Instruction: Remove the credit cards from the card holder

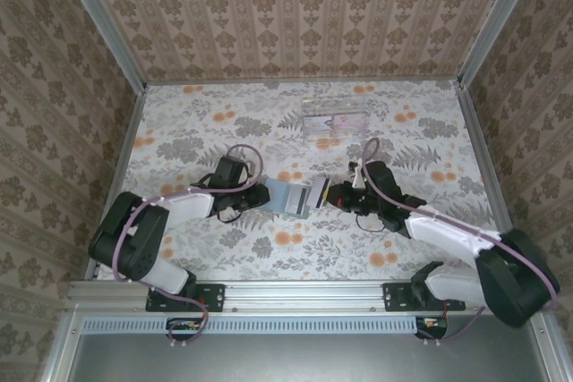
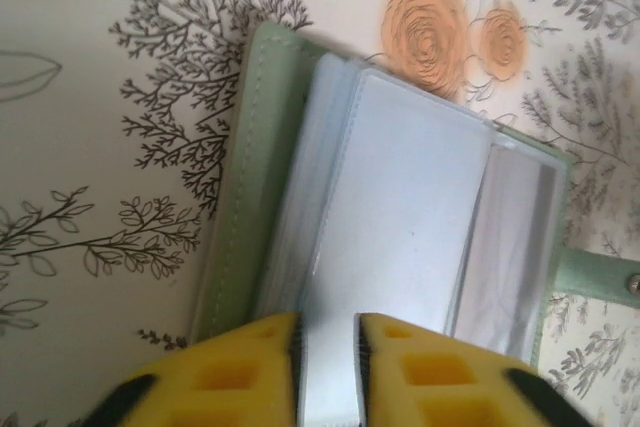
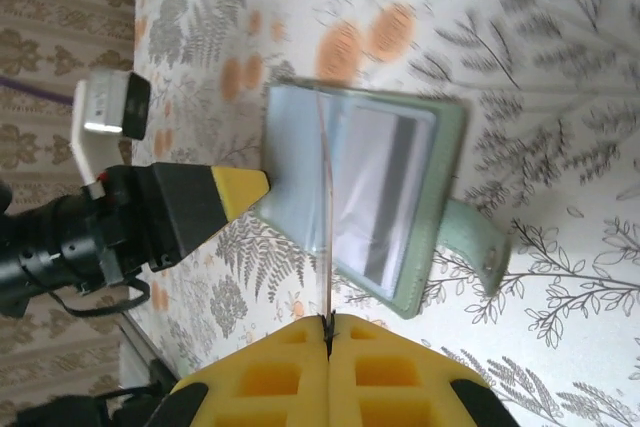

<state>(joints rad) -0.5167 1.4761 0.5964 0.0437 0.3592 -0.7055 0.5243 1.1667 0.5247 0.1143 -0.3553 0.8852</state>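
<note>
At left hand, card holder.

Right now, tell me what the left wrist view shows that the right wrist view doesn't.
Left wrist view: the left gripper from above, its yellow fingers slightly apart with the edge of a clear pocket between them. Right wrist view: the right gripper pinched shut on a card seen edge-on, and the left gripper from the side, its tip at the holder's far edge. Both: the open card holder with its snap strap, lying on the floral table.
</note>
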